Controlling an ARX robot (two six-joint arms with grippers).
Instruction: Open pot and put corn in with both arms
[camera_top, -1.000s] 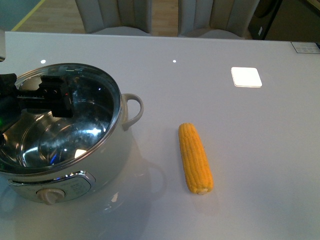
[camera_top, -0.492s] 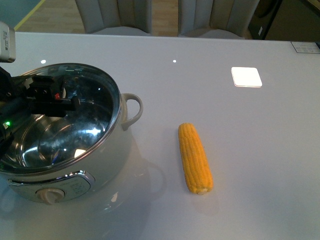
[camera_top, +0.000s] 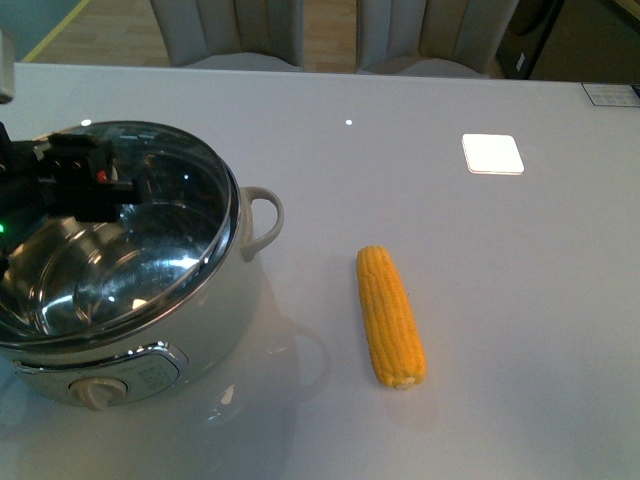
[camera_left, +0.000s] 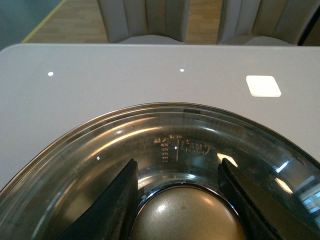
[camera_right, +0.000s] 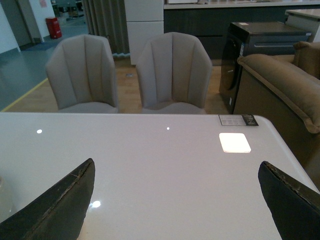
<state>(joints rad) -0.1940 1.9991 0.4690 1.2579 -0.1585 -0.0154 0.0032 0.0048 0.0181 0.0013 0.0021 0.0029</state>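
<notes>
— What's at the front-left corner of the smooth grey table (camera_top: 500, 280)?

— A large round pale grey-white electric pot (camera_top: 200, 330), with a steel rim and a loop handle pointing toward the table's middle. A clear round glass lid (camera_top: 150, 250) lies over its mouth. I can't tell whether it sits flat or has been lifted.

— And the arm there?

— The black left gripper (camera_left: 182, 197) is at the lid's shiny metal knob (camera_left: 186, 220). Its fingers (camera_left: 117, 200) are pressed against the knob on both sides.

— The corn?

— One yellow-orange bare corn cob (camera_top: 391, 316) lies flat on the table near the front edge, well apart from the pot. Its length runs front to back.

— And to the right?

— A bright white square (camera_top: 492, 154) shows toward the far-right corner. The black right gripper (camera_right: 175, 200) hangs above bare table with its fingers spread wide and nothing between them.
</notes>
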